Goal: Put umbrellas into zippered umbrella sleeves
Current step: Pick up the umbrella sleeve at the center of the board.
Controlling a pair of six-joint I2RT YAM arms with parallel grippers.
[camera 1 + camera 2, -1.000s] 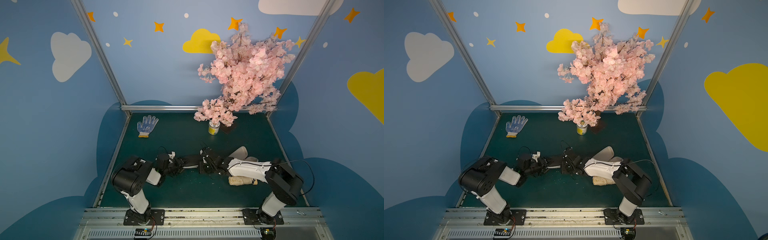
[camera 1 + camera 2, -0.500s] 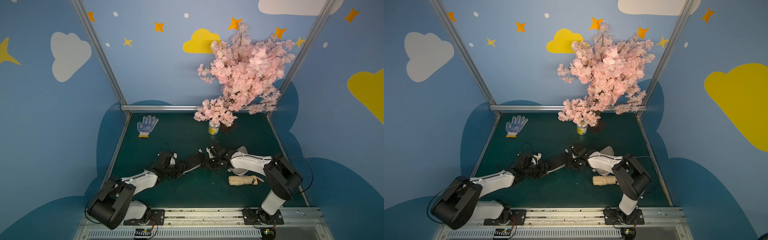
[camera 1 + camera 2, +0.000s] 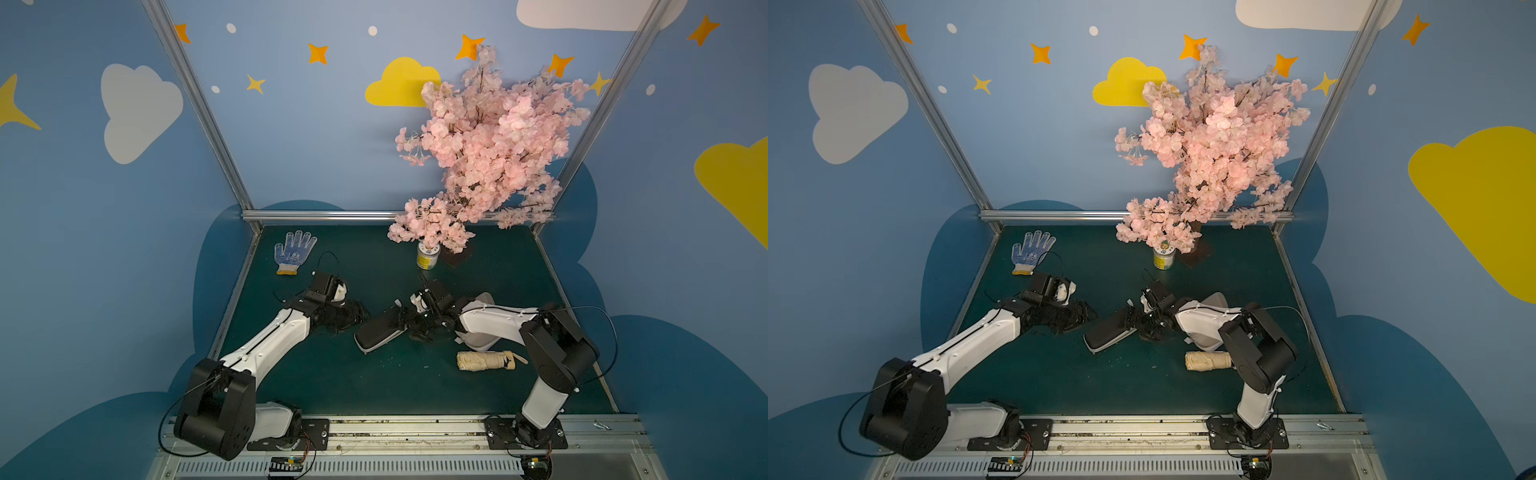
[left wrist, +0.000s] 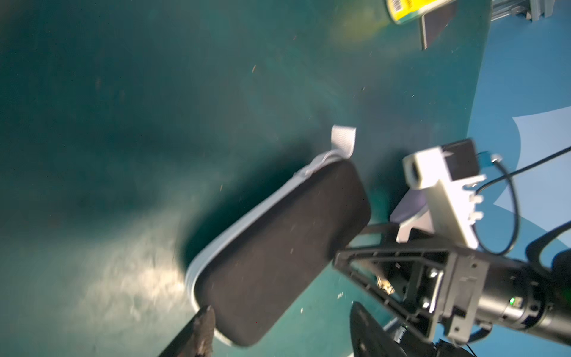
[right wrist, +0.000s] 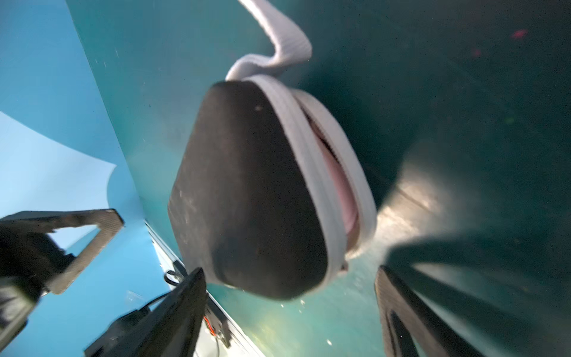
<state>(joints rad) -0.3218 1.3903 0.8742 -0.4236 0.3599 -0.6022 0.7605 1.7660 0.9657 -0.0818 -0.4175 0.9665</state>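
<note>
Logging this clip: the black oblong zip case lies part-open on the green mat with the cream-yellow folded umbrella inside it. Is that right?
No: the right wrist view shows a pale pink folded umbrella through the gap of the black oblong zip case. The cream-yellow folded umbrella lies outside on the green mat, as a top view shows.

The jar [image 3: 427, 257] is standing behind the sleeve [image 3: 380, 332], slightly right. The glove [image 3: 293, 252] is lying behind-left of it, the umbrella [image 3: 484, 360] front-right.
</note>
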